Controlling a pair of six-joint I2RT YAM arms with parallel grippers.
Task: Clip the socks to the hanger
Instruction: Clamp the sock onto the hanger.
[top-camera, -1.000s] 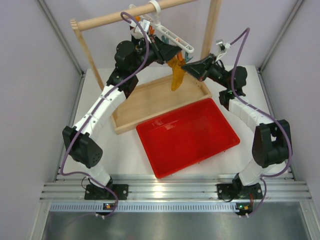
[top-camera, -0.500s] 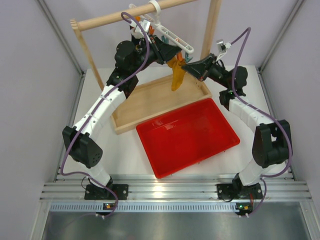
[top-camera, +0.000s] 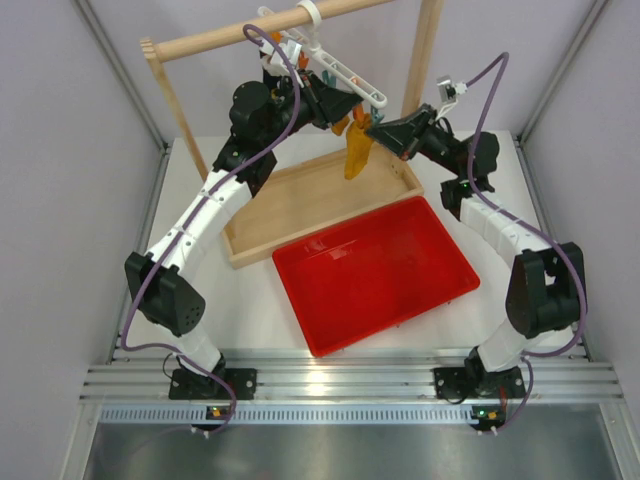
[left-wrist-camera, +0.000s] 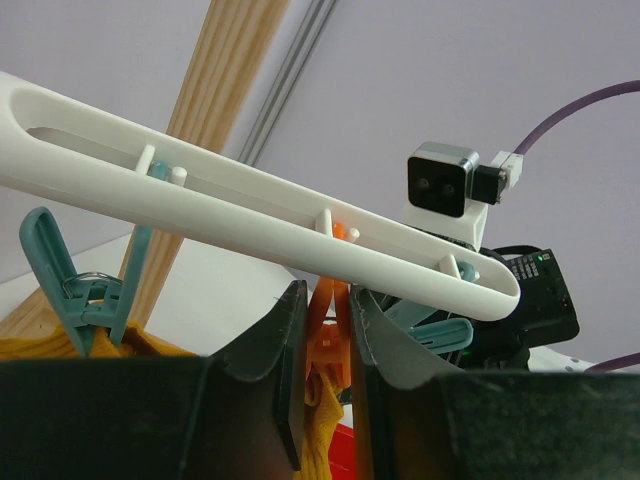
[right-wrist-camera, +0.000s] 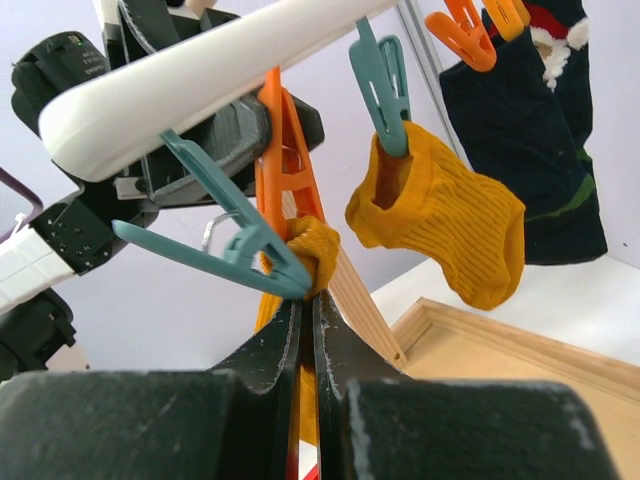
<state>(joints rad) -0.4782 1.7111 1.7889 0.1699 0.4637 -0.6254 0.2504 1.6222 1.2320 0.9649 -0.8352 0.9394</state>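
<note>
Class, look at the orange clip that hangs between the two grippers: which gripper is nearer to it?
Left. The left gripper is shut on the orange clip, squeezing it; the right gripper is just below it, holding a sock up to it.

No text, label, brand, number or sign can be read in any of the views.
</note>
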